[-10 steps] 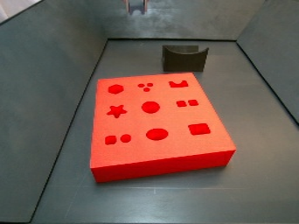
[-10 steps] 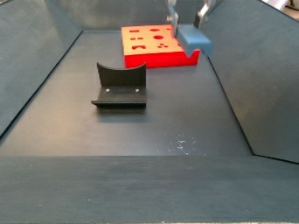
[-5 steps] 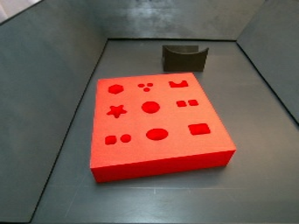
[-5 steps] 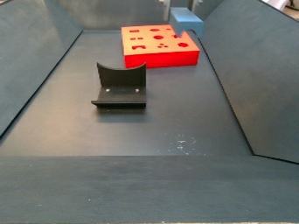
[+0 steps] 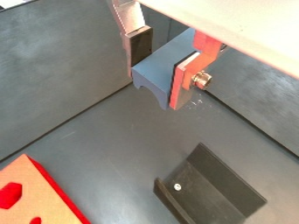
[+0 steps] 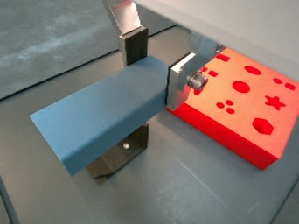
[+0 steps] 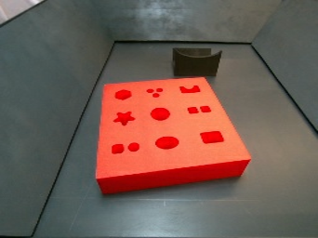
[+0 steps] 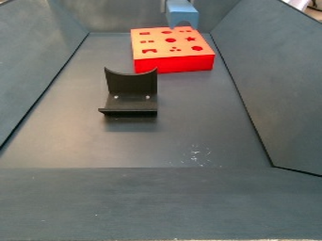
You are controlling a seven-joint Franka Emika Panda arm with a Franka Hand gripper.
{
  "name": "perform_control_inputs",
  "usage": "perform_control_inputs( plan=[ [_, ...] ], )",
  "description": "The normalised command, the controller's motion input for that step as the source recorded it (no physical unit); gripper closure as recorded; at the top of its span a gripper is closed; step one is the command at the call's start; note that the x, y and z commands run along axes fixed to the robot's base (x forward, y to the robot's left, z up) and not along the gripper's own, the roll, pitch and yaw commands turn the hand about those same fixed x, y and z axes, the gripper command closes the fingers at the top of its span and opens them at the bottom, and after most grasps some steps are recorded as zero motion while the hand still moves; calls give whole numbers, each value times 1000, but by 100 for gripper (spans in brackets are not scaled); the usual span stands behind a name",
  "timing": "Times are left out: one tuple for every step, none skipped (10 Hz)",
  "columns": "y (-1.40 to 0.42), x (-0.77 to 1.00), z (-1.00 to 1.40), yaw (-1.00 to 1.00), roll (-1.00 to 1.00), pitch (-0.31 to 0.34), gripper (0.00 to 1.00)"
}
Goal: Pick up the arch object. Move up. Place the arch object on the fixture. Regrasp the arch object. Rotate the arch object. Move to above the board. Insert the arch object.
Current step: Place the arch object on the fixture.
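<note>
dark grey floor point(image 8: 164, 141), matte, flat. meets steep grey side walls point(image 8: 36, 66) left and right, leaning outward like a trough in both side views. ends at a paler back wall point(image 7: 174, 19) with a brushed, mottled sheen. carries a few small white specks point(image 8: 195, 153) near the right wall. shows a straight seam point(image 8: 138, 169) across the foreground, with a slightly lighter band in front of it. lit softly and evenly, no hard shadows. same plain grey floor in both wrist views point(image 5: 93, 131).
</note>
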Motion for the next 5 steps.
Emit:
perform_control_inputs(
  plan=[
    [-18, 1000, 53, 5, 73, 170, 100],
    [-17, 1000, 48, 9, 76, 173, 100],
    [-13, 1000, 36, 15, 80, 182, 100],
    [-11, 1000, 28, 18, 84, 179, 100],
    [-11, 1000, 16, 23, 94, 182, 100]
  ],
)
